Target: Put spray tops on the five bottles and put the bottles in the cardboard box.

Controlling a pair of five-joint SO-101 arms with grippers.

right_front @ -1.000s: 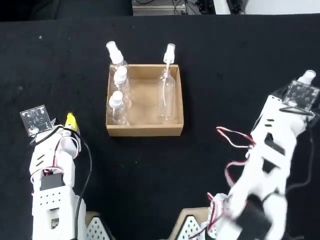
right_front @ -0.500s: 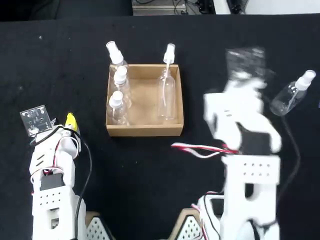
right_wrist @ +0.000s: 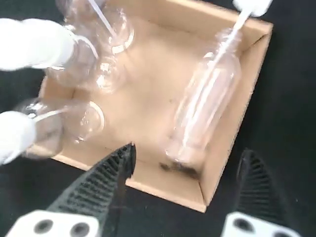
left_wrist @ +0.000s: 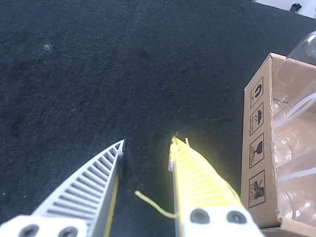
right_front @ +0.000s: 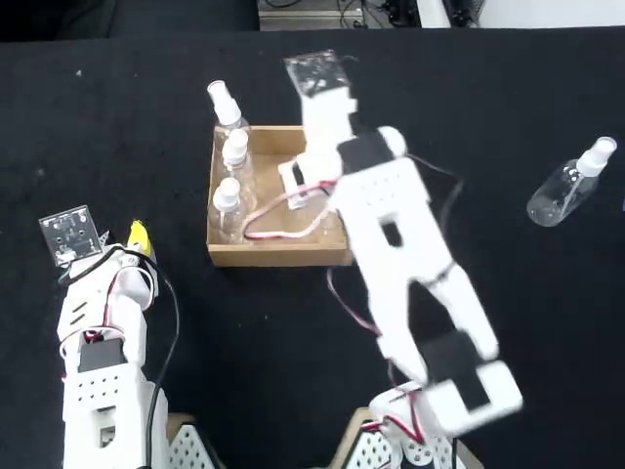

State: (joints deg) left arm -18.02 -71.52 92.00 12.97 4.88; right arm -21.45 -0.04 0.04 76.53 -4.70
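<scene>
Four bottles are placed in the cardboard box (right_front: 264,256); one is laid outside it.
The right gripper (right_wrist: 188,152) is held wide open and empty above the box. Inside, three bottles (right_front: 228,200) are stood along the 9 o'clock wall and a fourth bottle (right_wrist: 207,106) is leaned at 3 o'clock. The fifth bottle (right_front: 564,186), spray top fitted, is laid on the table (right_front: 488,98) at 3 o'clock, well apart. The left gripper (left_wrist: 147,144) is slightly parted, empty, at 8 o'clock.

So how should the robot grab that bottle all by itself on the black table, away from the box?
Grip the lone bottle around the middle of its clear body, coming from above, fingers across its width. It seems to lie slanted on its side, and the spray top is thin and might slip.
</scene>
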